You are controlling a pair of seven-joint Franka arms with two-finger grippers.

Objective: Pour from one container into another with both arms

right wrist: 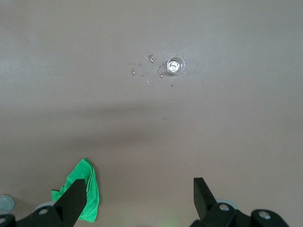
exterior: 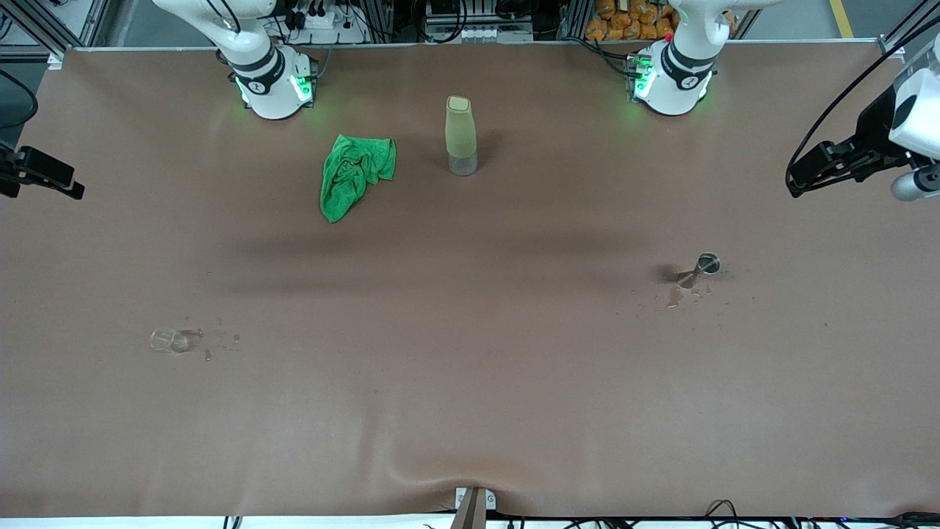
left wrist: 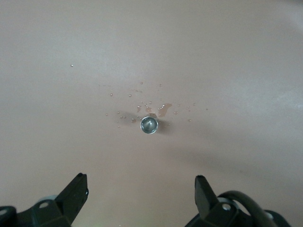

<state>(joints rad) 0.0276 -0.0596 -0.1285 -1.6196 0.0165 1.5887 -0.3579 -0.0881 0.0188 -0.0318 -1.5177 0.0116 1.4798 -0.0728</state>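
From the high front camera, the brown table [exterior: 470,411] carries four things, with the tall yellowish-green bottle [exterior: 460,136] as the centre of the dial. The crumpled green cloth [exterior: 355,173] lies at about eight o'clock from it, close by. The tiny clear cup [exterior: 167,339] stands much nearer the camera at roughly eight o'clock, toward the right arm's end, with a few droplets [exterior: 220,342] beside it. The small metal cup [exterior: 706,264] stands at about four o'clock from the bottle, toward the left arm's end, and a small wet patch [exterior: 675,295] lies just beside it on the camera's side. Both white arms rise from their bases out of this view, but both claws show here at the side edges. In the left wrist view, the left gripper [left wrist: 141,194] hangs high over the table with its two black fingers spread wide and nothing between them; the metal cup [left wrist: 148,125] sits upright below, seen down its round mouth, ringed by scattered drops. In the right wrist view, the right gripper [right wrist: 140,196] is likewise released, fingers wide apart and empty, high over the table; the clear cup [right wrist: 175,65] stands well apart from it among droplets, and the green cloth [right wrist: 81,189] shows near one finger.
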